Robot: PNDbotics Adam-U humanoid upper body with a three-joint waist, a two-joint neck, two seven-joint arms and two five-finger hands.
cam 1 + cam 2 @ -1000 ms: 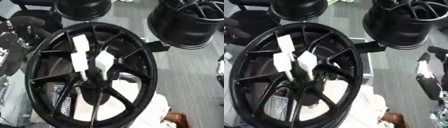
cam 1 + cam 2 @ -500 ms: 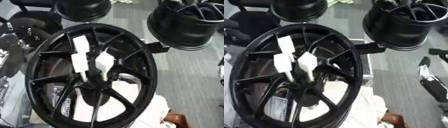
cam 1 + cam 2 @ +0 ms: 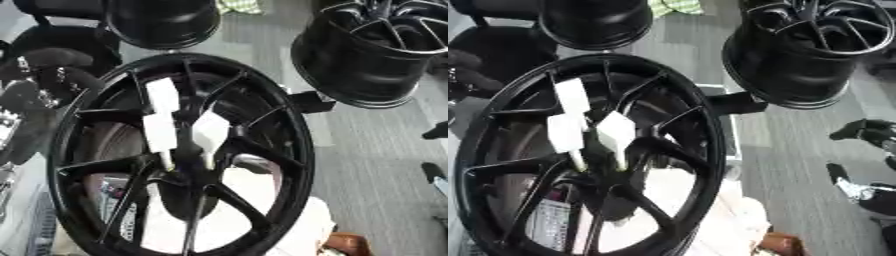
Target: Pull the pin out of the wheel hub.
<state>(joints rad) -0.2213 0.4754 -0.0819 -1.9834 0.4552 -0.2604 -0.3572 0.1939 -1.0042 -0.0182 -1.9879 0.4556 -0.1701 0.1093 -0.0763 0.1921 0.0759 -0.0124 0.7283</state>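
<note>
Grey flooring surrounds the big black wheel (image 3: 179,155), whose hub faces upward so its white-tagged pins (image 3: 160,131) are reachable, while the right robot hand (image 3: 866,131) sits well apart, its fingers unreadable, left unseen.

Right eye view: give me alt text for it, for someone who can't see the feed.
A large black spoked wheel fills the left of the picture, with three white tags standing up near its hub. Two more black wheels stand behind it, one top left, one top right. The robot's right hand shows dark at the right edge, away from the wheel.
</note>
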